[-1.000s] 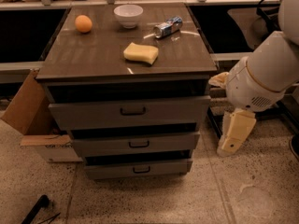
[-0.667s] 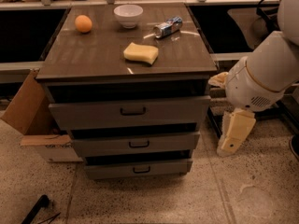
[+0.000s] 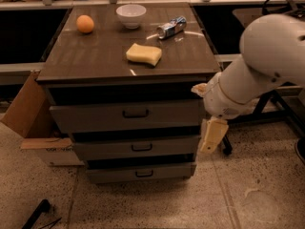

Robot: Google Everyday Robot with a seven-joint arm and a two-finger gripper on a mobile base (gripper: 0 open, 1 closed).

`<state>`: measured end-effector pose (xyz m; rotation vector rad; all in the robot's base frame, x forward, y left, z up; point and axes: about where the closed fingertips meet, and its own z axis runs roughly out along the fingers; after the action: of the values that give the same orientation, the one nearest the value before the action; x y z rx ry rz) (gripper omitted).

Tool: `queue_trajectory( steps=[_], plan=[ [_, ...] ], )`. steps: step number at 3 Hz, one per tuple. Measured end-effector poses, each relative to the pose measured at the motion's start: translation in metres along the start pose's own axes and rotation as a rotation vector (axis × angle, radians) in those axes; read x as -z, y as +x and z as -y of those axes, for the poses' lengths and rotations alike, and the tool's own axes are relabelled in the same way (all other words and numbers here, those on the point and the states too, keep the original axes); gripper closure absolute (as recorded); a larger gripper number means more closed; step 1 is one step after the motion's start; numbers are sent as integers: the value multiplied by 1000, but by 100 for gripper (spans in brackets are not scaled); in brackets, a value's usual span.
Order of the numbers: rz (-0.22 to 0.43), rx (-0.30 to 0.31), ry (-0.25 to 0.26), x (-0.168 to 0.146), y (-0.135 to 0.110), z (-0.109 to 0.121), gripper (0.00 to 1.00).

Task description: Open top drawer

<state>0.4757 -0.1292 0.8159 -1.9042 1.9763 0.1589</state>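
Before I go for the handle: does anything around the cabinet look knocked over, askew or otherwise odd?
One thing: the can lies on its side on the cabinet top, beside the bowl. The top drawer sits square. The gripper hangs off its right end, away from the handle.

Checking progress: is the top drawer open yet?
Shut: top drawer front tucked under the tabletop, no interior visible; gripper beside its right end.
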Motion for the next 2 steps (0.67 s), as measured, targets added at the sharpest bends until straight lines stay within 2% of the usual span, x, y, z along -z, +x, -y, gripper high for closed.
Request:
queue_trajectory(
  steps=[1, 2],
  plan=[
    [38, 31, 25, -83, -13, 37, 0],
    [38, 31, 25, -83, -13, 37, 0]
  ],
)
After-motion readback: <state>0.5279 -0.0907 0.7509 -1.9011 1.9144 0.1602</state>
